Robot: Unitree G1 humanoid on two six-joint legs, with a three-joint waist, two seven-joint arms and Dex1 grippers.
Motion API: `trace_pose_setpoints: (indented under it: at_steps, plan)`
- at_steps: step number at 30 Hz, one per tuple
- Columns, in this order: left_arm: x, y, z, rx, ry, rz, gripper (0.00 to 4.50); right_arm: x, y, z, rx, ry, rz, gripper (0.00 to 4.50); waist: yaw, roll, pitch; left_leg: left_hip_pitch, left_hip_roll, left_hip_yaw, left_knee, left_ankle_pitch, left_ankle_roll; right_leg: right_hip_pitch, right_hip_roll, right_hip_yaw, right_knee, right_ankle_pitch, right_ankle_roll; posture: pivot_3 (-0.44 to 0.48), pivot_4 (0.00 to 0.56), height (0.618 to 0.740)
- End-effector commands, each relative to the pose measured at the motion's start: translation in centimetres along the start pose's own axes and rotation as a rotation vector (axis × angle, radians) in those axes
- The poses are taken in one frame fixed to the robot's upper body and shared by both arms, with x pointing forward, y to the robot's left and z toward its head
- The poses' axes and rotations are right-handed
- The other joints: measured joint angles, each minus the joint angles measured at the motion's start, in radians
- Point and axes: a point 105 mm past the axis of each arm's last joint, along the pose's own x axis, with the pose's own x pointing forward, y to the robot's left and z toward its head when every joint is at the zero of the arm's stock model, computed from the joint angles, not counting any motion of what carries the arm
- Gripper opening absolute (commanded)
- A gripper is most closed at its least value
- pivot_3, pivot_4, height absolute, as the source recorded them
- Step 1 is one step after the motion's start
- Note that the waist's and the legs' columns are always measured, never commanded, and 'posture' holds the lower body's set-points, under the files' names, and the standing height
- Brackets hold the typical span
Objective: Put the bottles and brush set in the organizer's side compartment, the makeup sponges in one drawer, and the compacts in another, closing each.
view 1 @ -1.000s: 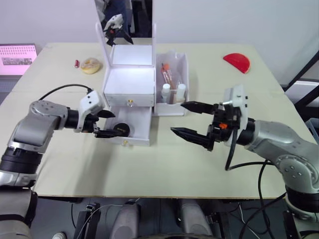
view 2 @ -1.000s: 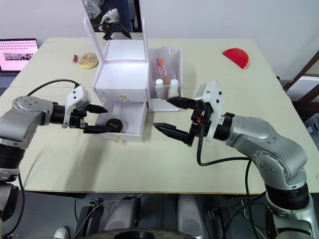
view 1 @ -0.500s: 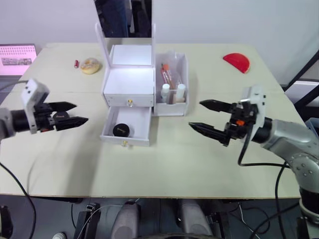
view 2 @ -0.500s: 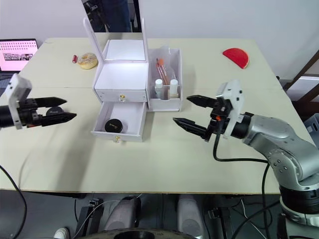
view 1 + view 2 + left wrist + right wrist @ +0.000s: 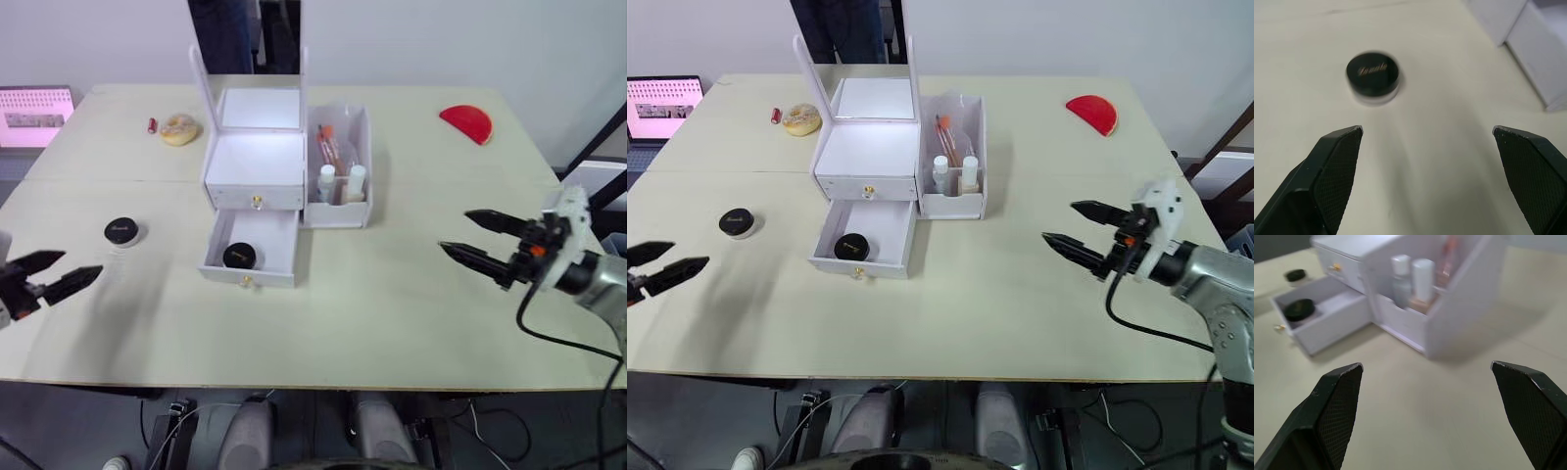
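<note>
The white plastic organizer [image 5: 284,176] stands mid-surface, its lower drawer [image 5: 250,257] open with one black round compact [image 5: 240,256] inside. A second black compact [image 5: 121,231] lies left. Left gripper [image 5: 54,273] and right gripper [image 5: 468,238] jaws are apart, empty.

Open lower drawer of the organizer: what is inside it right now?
The open lower drawer holds one black compact, lying toward its left front. The rest of its visible floor is bare; the back part, under the closed upper drawer, is hidden.
</note>
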Motion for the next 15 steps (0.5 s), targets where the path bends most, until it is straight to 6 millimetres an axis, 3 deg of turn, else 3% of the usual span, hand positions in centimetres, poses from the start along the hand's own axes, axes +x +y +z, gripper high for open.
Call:
trace_pose_setpoints:
  at_steps: [1,6,15]
  plan:
    - [-1.5,0.4,1.9,0.041,-0.072,0.059,4.48,-2.1,-1.1,1.0,-0.067,-0.022,-0.046,4.50,0.002,0.000,0.000,0.001,0.000,0.000,0.000,0.000,0.000,0.001,0.000,0.000,0.000,0.000,0.000,0.000,0.150,0.739]
    - [-2.5,1.5,1.7,0.042,-0.066,0.103,4.48,-3.3,-1.6,-0.1,-0.065,0.000,-0.056,4.50,-0.003,0.000,0.000,0.011,0.001,0.001,0.000,0.000,0.000,0.010,0.000,0.000,-0.001,-0.002,0.003,0.000,0.150,0.739]
    - [-2.3,1.4,1.6,0.049,-0.069,0.096,4.48,-2.6,-1.1,0.0,-0.064,-0.015,-0.039,4.50,-0.005,0.001,0.000,0.011,0.001,0.001,-0.001,0.000,-0.001,0.010,0.000,0.000,-0.001,-0.001,0.000,0.000,0.150,0.739]
